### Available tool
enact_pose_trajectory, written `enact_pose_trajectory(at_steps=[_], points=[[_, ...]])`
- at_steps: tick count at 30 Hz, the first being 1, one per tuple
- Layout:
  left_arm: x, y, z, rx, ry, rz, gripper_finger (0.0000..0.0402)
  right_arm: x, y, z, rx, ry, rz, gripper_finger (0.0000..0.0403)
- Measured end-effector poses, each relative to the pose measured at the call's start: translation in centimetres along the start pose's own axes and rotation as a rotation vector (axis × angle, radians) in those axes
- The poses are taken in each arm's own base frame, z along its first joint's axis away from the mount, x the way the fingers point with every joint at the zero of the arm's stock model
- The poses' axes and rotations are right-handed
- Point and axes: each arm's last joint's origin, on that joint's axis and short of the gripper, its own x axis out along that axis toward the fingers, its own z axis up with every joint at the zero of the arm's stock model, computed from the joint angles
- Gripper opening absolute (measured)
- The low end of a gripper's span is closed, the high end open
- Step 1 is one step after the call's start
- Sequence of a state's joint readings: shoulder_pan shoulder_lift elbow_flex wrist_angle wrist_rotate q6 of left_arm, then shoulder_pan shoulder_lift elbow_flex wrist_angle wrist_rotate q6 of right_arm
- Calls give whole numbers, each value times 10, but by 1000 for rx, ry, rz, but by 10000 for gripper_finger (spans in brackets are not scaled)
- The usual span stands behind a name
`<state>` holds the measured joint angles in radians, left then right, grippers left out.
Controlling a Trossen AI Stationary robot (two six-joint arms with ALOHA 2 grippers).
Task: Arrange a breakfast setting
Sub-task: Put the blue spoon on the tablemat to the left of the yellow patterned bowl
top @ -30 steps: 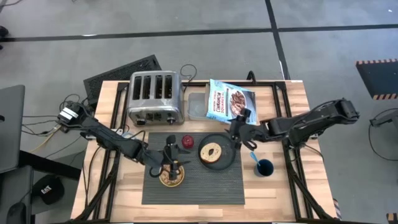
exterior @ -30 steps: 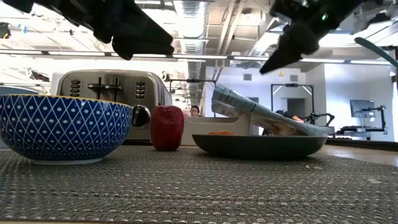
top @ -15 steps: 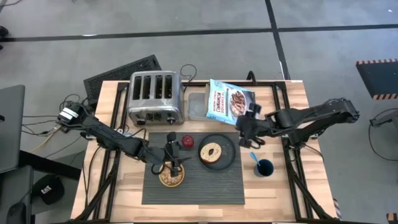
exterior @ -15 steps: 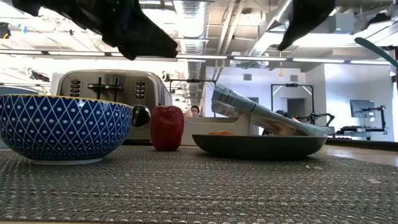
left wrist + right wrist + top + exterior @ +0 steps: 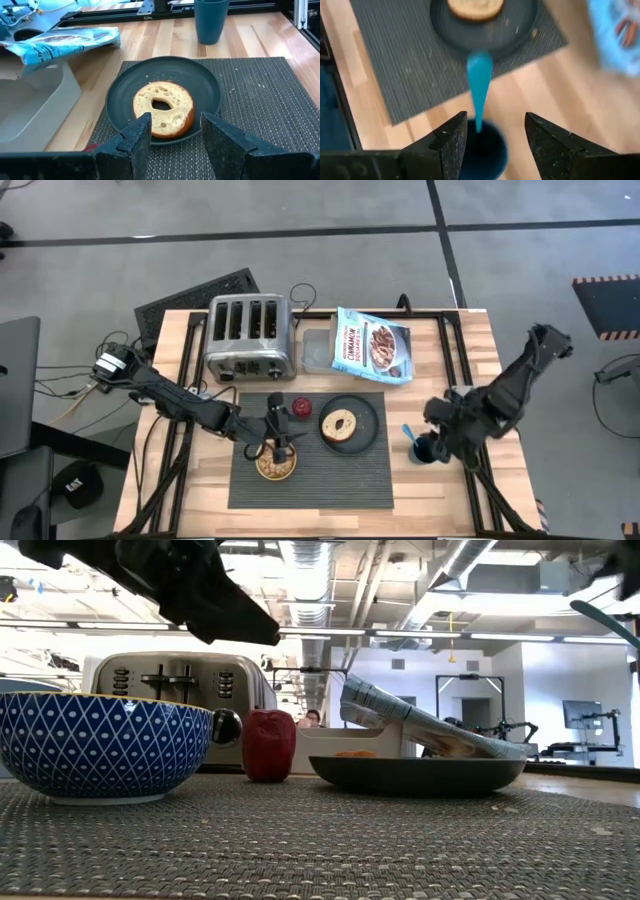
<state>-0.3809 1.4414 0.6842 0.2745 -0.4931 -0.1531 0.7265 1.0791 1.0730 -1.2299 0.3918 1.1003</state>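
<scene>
The dark grey ribbed placemat lies on the wooden table, in front of the steel toaster, and serves as the landmark here. Over its left part hangs the left gripper, its arm reaching in from the table's left edge. In the left wrist view its two dark fingers stand apart with nothing between them, pointing across the placemat toward the plate. Below that gripper, on the left front part of the placemat, sits the small bowl, yellow inside from above and blue-patterned on its outer wall in the low view. Just behind it, near the placemat's back edge, stands the red apple. On the placemat's right half rests the dark round plate with the bagel lying flat in its middle. Behind the placemat's right back corner lies the blue cereal box, beside a pale shallow tray. Off the placemat's right edge, on bare wood, stands the dark blue cup with the blue-handled spoon standing in it, handle leaning toward the plate. The right gripper hovers over this cup; its fingers are spread, flanking the cup's mouth without holding it.
</scene>
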Motion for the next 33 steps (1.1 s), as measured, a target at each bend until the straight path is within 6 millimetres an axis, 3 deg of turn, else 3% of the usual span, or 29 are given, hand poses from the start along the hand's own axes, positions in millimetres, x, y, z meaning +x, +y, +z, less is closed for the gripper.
enact_pose_trajectory(at_steps=[7, 19, 33], points=[[0, 0, 1, -17, -10, 8, 158, 29, 16, -36, 3, -36, -3, 228], [0, 0, 1, -22, -15, 9, 158, 59, 34, -40, -126, -161, -112, 223], [0, 0, 1, -24, -15, 9, 158, 69, 36, -38, -139, -154, -158, 72]])
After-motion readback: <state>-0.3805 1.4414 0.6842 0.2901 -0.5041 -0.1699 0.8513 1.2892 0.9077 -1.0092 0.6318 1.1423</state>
